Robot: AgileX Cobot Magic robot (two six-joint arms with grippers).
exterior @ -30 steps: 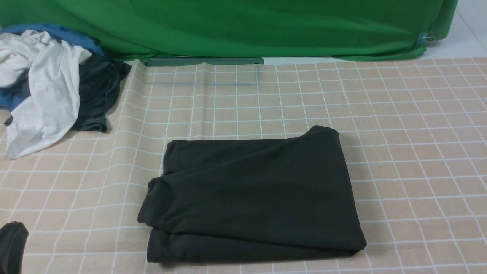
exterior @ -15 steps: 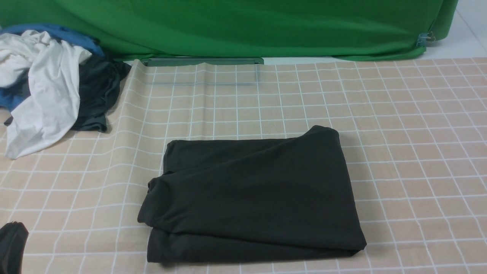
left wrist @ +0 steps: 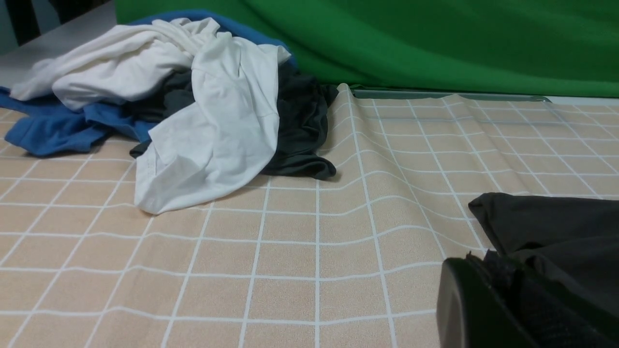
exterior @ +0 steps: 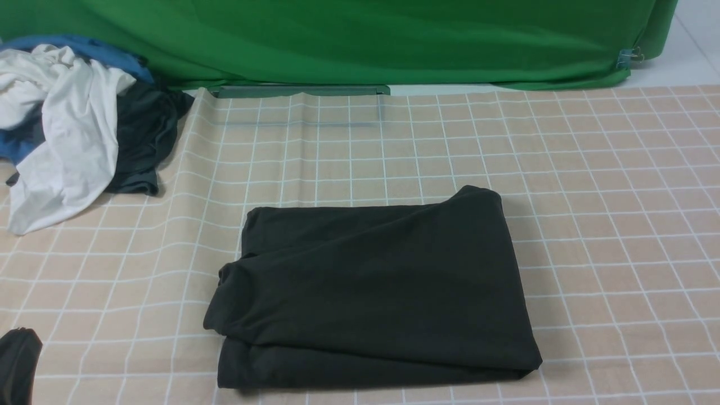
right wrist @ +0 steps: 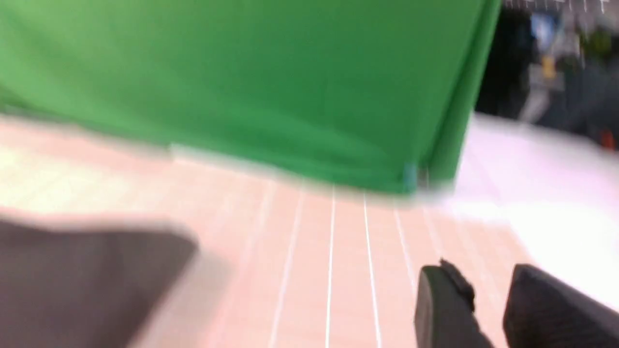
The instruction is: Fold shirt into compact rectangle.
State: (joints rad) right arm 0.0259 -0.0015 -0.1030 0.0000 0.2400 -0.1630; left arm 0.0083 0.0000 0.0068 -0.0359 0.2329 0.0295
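Front view, shirt: the shirt [exterior: 371, 287] lies folded on the checked tablecloth [exterior: 619, 225], roughly rectangular, near the robot's edge and centre of the table; no print or label shows.
Front view, fold quality: the left edge steps in, with a lower layer sticking out along the near side; the far right corner bulges. Judged nearly done, not crisp.
Front view, left gripper: only a dark tip shows at the lower left corner, the left gripper [exterior: 17, 365], well apart from the shirt; jaws not readable here.
Front view, clutter: a clothes pile [exterior: 73, 129] of white, blue and dark garments sits far left, well clear of the shirt.
Left wrist view, jaws: the left gripper [left wrist: 488, 309] shows pressed together, nothing pinched; the shirt [left wrist: 556, 232] lies just beyond it.
Left wrist view, risk: a swing of that arm toward the shirt could catch the loose stepped edge and drag the layers open.
Right wrist view, jaws: the right gripper [right wrist: 488, 304] stands partly spread, empty, above bare cloth; the picture is blurred.
Right wrist view, risk: the shirt [right wrist: 87, 280] lies off to one side; a low pass over it could snag the raised corner.
Overall risk: soft fabric may relax and spread the fold unaided.
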